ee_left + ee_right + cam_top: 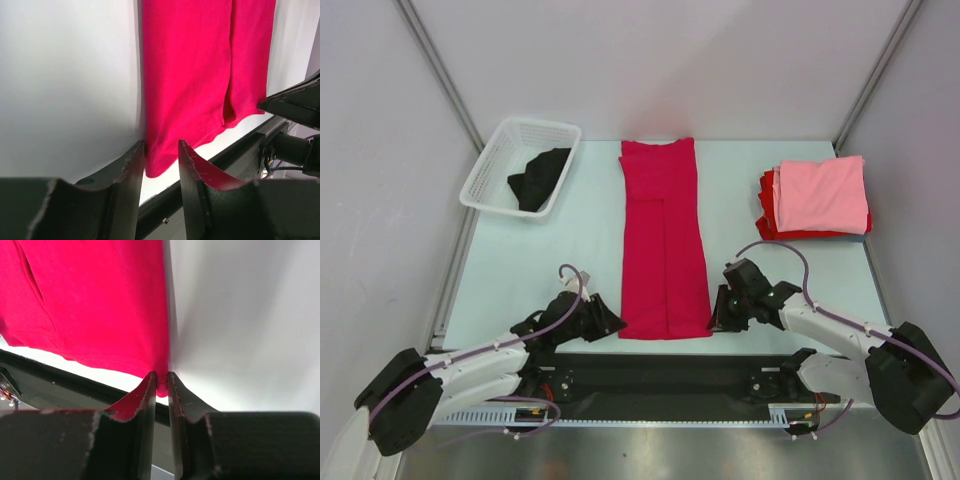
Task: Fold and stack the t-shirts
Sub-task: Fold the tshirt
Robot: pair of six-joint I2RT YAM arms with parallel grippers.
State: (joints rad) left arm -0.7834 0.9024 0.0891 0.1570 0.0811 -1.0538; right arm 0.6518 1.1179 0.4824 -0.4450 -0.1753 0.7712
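The crimson t-shirt (190, 75) ran off the top edge of both wrist views. Under the pink t-shirt (820, 192), the red folded cloth (765, 210) showed only an edge strip; its layer count was unclear. The black t-shirt (540, 178) lay bunched in the basket (490, 170), shape unreadable. From above, the left end effector (612, 325) and right end effector (718, 318) hid their own fingertips.

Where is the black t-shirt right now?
Top view: the black t-shirt lies in the white basket at the far left, left of the crimson t-shirt.
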